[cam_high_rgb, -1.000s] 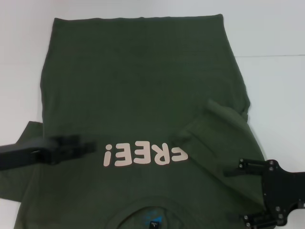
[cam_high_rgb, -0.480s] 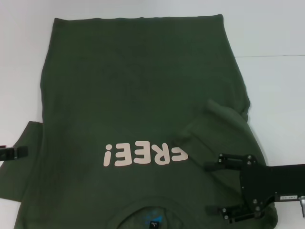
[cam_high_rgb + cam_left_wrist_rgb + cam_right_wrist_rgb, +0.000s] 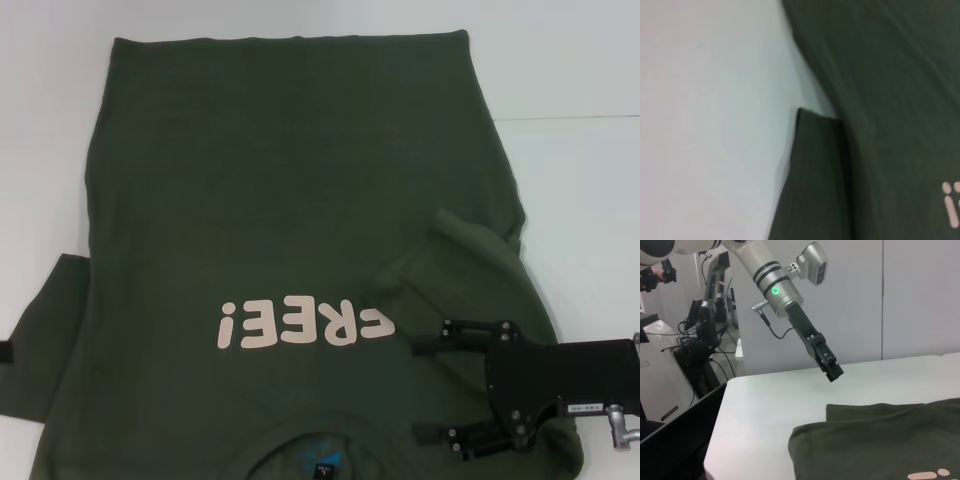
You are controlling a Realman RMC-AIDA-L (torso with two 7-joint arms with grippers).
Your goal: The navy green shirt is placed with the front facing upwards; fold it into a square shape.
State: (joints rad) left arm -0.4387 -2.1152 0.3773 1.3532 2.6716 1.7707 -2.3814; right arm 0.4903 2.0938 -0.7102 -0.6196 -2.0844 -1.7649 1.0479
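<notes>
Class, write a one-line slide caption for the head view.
Right gripper, open, over the folded-in sleeve of the dark olive-green cotton T-shirt.

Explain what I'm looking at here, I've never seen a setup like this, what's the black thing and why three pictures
This is a two-armed robot working at a white table. One picture looks down from a camera on its head; the other two come from cameras on its wrists. A dark green T-shirt lies front up, and its pale "FREE!" lettering reads upside down from the head camera. One sleeve is already folded in over the body. The black thing is the right hand, open over that folded part and holding nothing. The left hand hangs above the table beside the shirt, seen from the right wrist camera; it holds nothing either.
</notes>
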